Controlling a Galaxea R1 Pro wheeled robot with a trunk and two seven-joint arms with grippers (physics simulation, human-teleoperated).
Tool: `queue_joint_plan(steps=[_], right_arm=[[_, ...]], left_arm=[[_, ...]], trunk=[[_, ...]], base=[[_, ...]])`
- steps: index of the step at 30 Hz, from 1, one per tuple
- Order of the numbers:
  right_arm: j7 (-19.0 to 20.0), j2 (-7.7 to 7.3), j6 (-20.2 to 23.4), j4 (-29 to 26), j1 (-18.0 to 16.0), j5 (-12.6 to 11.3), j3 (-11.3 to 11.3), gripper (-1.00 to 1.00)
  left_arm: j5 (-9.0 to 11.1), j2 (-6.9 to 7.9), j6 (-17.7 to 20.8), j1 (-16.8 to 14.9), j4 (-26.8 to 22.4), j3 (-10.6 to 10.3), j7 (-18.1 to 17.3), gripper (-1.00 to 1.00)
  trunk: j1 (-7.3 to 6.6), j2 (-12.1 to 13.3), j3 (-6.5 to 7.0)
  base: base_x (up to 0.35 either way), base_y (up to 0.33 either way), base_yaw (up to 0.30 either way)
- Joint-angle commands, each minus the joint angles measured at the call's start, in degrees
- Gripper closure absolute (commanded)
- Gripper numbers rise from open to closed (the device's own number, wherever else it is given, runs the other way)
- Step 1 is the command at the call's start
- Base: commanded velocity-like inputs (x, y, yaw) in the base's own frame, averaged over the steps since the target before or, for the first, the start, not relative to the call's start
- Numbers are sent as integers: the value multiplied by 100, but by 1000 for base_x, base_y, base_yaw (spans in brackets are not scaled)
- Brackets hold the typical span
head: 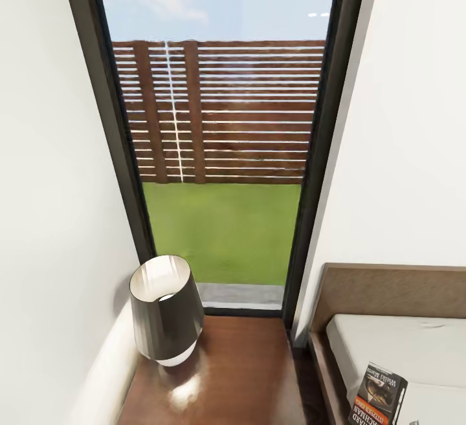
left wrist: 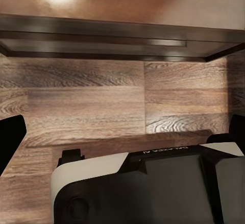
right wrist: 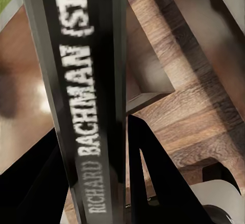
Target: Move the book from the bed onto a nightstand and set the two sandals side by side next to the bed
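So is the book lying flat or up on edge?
On edge: the book stands spine-out between the right gripper's fingers, cover upright in the head view.

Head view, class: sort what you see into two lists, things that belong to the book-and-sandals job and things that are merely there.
Belongs to the job:
- book, gripped in the right hand
- bed
- nightstand

Merely there:
- lamp standing on the nightstand
- window
- fence
- grass

A lamp point(head: 163, 312) stood on the nightstand point(head: 239, 373) at lower left, before the window point(head: 220, 134). The bed point(head: 395, 347) lay lower right, the book point(head: 378, 396) at its lower edge.
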Motion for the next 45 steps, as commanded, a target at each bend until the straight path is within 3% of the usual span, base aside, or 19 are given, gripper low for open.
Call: queue_joint_plan(steps=[1,15,19,21,24,26,29,30,38,43,45], right_arm=[[32,-1,31,18,-11,-63,34,100],[179,-8,74,-48,-11,-41,40,100],[205,-36,233,-303,-14,-45,23,100],[208,-57,496,-602,-17,-55,22,100],[207,-290,1687,-1335,-18,-63,18,100],[208,-429,2240,-1737,-19,-68,4,100],[205,-524,2673,-2210,-19,-79,-15,100],[209,-565,3117,-2705,-17,-95,-26,100],[205,-560,4232,-3711,-20,-108,-36,100],[200,-507,4463,-4008,-19,-110,-12,100],[186,-164,4494,-4052,-19,-110,-2,100]], left_arm=[[60,2,-17,-6,7,-46,-22,-100],[60,2,-18,-6,7,-38,-22,-100],[60,2,-22,-6,7,-38,-22,-100],[60,2,-24,-6,7,-38,-22,-100],[60,2,-25,-6,7,-38,-22,-100],[60,2,-26,-6,7,-38,-22,-100],[60,2,-26,-6,7,-38,-22,-100],[60,2,-26,-6,7,-38,-22,-100],[60,2,-26,-6,7,-38,-22,-100],[60,5,-26,-6,1,-32,-24,-100],[60,9,-26,-6,-4,-30,-23,-100]], trunk=[[4,-13,-13],[4,-13,-13],[4,-13,-13],[4,-13,-13],[4,-13,-13],[4,-13,-13],[4,-13,-13],[4,-13,-13],[4,-13,-13],[4,-13,-13],[4,-13,-13]], base=[[0,0,0],[0,0,0],[0,0,0],[0,0,0],[0,0,0],[0,0,0],[0,0,0],[0,0,0],[0,0,0],[0,0,0],[0,0,0]])
